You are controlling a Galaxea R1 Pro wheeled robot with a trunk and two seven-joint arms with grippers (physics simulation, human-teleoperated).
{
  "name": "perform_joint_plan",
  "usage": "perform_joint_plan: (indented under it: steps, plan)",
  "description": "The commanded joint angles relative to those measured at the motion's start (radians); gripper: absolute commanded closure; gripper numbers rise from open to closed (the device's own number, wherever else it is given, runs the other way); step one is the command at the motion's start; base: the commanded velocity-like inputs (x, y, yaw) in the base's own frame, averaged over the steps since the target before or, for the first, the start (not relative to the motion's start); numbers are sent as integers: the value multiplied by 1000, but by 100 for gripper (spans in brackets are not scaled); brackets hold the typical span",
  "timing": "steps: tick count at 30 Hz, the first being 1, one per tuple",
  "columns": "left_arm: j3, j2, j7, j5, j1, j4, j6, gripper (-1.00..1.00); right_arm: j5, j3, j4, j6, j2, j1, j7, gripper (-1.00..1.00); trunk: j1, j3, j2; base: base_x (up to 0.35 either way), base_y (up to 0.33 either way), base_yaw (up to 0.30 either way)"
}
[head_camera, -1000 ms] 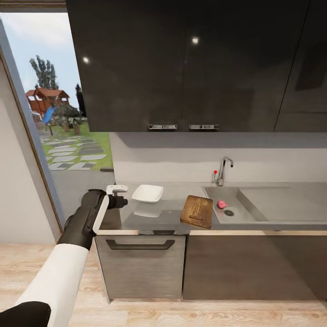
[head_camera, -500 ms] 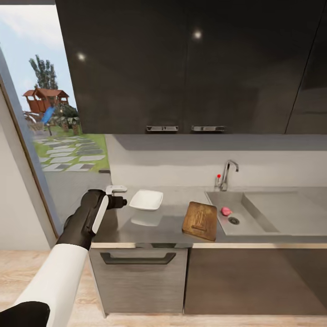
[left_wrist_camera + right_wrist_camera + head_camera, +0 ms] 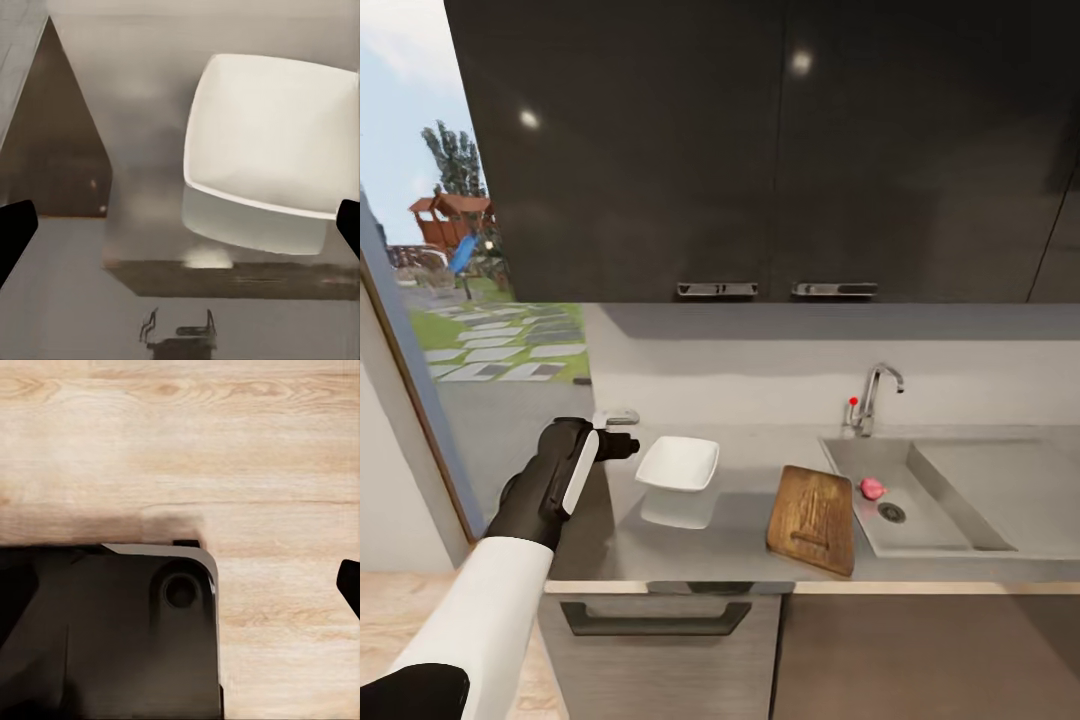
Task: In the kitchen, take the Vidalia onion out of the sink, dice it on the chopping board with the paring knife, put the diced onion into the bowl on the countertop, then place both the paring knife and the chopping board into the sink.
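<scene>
Under right wrist, wooden floor (image 3: 225,450)

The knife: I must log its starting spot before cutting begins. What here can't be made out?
- Knife: on the board in the head view no knife can be made out.
- Onion: a small pink blob in the sink, its shape unclear.
- Left gripper: head view hides its jaws behind the wrist.
</scene>
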Motion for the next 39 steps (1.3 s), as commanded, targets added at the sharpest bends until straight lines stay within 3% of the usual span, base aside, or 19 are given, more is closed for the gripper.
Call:
perform_joint_plan:
  steps: [1, 21, 27, 39]
  plan:
    - [-1, 0, 7, 4, 0, -1, 3, -100, -1, 1, 1, 10, 0, 0, -1, -100, 1, 0, -1, 249, 0, 0]
    - [-7, -7, 6, 4, -1, 57, -2, -100, -1, 1, 2, 64, 9, 2, 38, -100, 1, 0, -1, 173, 0, 0]
    - [-24, -7, 4, 3, -1, 78, -4, -100, -1, 1, 1, 82, 12, 2, 37, -100, 1, 0, -1, 251, 0, 0]
    - [-29, -7, 4, 3, -2, 92, -6, -100, -1, 1, 0, 111, 13, 2, 36, -100, 1, -9, -1, 21, 0, 0]
